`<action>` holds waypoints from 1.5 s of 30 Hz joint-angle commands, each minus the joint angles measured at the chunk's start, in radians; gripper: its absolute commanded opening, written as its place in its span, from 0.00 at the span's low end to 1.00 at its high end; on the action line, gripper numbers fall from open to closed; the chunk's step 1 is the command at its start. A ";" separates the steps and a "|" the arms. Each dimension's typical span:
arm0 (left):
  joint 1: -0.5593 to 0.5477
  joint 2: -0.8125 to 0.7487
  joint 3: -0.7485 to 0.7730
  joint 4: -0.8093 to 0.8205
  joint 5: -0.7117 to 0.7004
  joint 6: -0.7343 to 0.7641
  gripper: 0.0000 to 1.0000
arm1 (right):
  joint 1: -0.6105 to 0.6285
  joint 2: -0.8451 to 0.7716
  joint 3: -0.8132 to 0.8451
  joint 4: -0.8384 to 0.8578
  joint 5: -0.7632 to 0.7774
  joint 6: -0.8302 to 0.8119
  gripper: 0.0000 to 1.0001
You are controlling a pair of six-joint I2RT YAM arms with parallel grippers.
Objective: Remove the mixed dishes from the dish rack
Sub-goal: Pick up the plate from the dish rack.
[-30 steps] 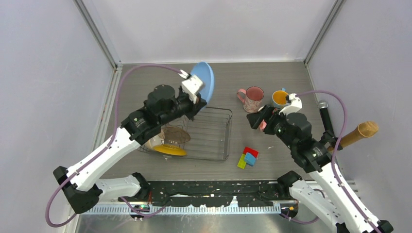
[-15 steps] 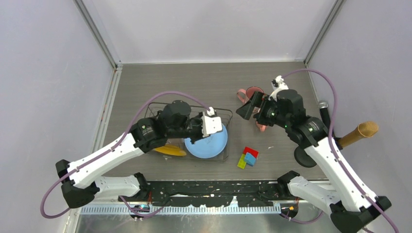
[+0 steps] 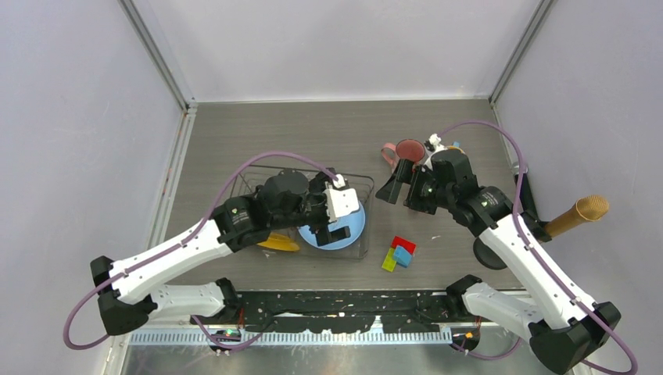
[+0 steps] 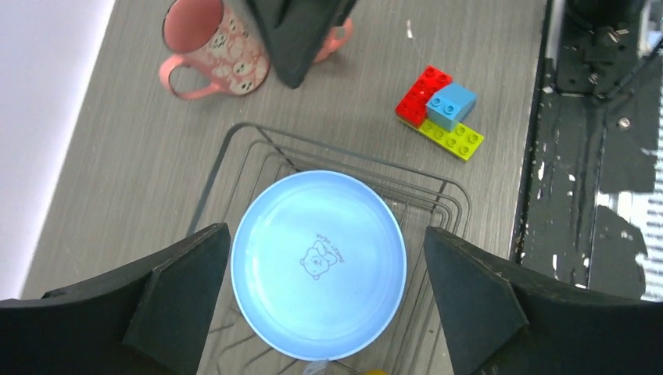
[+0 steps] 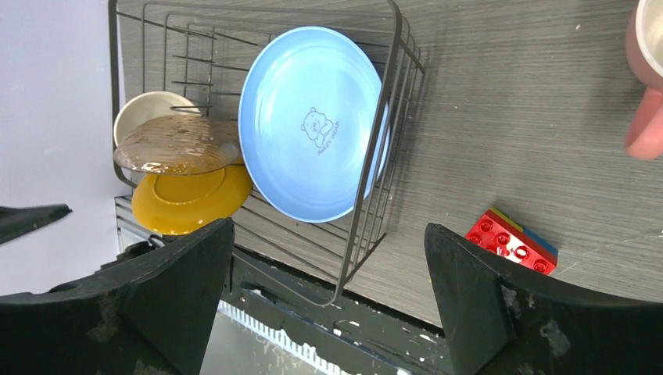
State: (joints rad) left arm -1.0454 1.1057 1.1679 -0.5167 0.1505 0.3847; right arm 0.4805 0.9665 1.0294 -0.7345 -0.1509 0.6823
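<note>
Left arm [image 3: 168,254] and right arm [image 3: 532,262] show white shells, black joints, black bases [image 3: 117,308] at seven and five o'clock (a mauve cable [image 3: 274,154] loops each).

A lab robot cell: plain walls [image 3: 70,117], aluminium corner posts [image 3: 155,55], grey tabletop [image 3: 313,133].

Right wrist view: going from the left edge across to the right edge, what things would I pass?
Cream bowl → blue plate → toy blocks → pink mug.
</note>
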 commanded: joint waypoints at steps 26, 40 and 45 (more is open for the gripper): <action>0.016 0.440 -0.071 0.116 -0.028 -0.429 0.82 | -0.005 -0.158 -0.141 -0.007 0.092 -0.084 0.99; 0.016 0.615 -0.004 0.049 -0.112 -0.443 0.59 | -0.005 -0.170 -0.159 -0.008 0.121 -0.095 0.99; 0.017 0.622 0.002 0.050 -0.104 -0.443 0.35 | -0.005 -0.168 -0.161 -0.006 0.129 -0.098 0.99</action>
State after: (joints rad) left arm -1.0328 1.7206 1.1397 -0.4522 0.0456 -0.0528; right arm 0.4805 0.8074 0.8692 -0.7525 -0.0448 0.6006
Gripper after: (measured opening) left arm 0.424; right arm 0.990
